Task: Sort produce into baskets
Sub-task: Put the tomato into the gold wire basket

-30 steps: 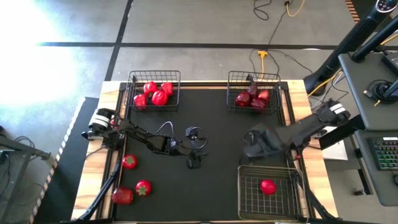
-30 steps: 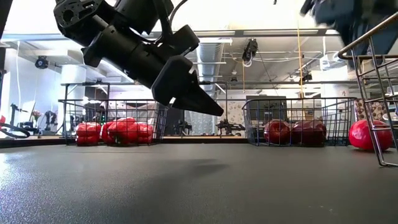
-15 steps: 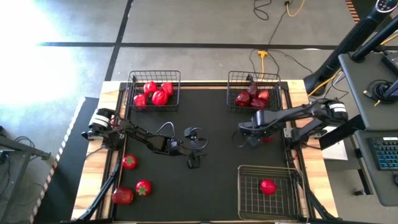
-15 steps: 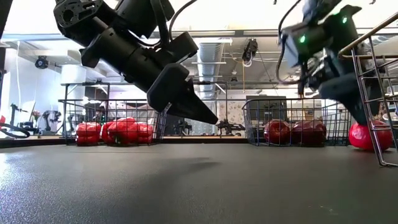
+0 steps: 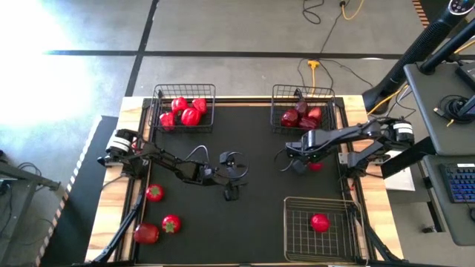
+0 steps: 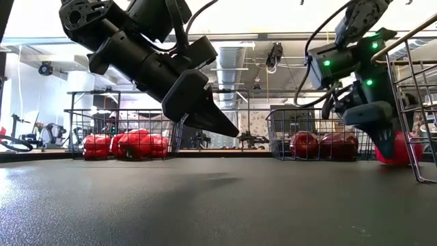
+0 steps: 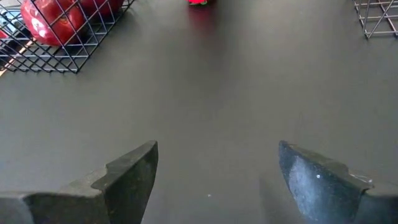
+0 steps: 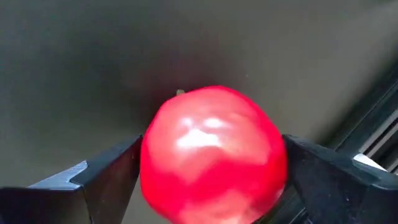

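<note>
A round red fruit (image 8: 211,155) lies on the black mat just near of the far right basket (image 5: 302,111), which holds dark maroon fruits. My right gripper (image 8: 211,180) is open and low over the fruit, one finger on each side; the low view (image 6: 381,130) shows the fruit (image 6: 395,149) resting on the mat. My left gripper (image 5: 236,178) is open and empty above the mat's middle. The far left basket (image 5: 184,107) holds red peppers. The near right basket (image 5: 320,222) holds one tomato (image 5: 319,222). My right gripper's fingers (image 8: 106,180) come from above, slanting down, and stand close against the fruit's two sides (image 8: 152,168). Whether they touch it, I cannot tell. The fruit sits on the mat.
Three loose red pieces lie at the table's near left: one (image 5: 154,193), a tomato (image 5: 171,223) and one at the edge (image 5: 146,233). The near right basket's wire rim (image 6: 410,41) stands close beside my right gripper.
My right gripper has gone from above the near right basket toward the table's far edge, to the loose red fruit beside the far right basket, and has come down with its fingers around it. The fruit has stayed on the mat.
</note>
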You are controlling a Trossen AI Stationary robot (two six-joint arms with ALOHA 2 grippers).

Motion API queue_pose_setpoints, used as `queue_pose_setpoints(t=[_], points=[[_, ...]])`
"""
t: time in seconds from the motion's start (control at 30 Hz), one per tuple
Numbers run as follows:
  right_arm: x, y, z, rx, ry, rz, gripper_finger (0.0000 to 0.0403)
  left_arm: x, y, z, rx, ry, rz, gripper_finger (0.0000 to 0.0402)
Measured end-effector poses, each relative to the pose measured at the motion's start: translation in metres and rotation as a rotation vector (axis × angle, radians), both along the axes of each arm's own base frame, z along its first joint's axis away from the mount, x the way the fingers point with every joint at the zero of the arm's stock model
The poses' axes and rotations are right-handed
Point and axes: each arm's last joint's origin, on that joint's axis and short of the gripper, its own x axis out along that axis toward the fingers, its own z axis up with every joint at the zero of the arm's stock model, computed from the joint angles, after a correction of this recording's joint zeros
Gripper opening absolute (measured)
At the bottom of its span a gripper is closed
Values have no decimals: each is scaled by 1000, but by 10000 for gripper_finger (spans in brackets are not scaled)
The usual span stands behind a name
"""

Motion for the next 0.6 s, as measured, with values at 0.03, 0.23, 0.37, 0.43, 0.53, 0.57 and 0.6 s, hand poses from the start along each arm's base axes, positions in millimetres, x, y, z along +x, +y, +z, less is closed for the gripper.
queue_pose_setpoints(t=[0.03, 0.23, 0.37, 0.43, 0.53, 0.57, 0.6], points=[[0, -1, -1, -4, -4, -2, 368, 0, 0, 0, 0, 0, 0, 314], [-1, 0, -8, -15, -34, -20, 348, -1, 0, -1, -3, 2, 2, 314], [-2, 0, -13, -18, -52, -24, 307, -1, 0, -2, -6, 11, 5, 314], [-2, 0, -12, -15, -50, -23, 288, -2, 0, -3, -5, 19, 6, 314], [2, 2, -2, 48, -47, -34, 281, -3, 1, -3, -5, 23, 6, 314], [4, 3, 5, 78, -56, -50, 281, -3, 1, -3, -5, 24, 6, 314], [6, 4, 12, 111, -69, -63, 281, -3, 1, -4, -5, 24, 6, 314]])
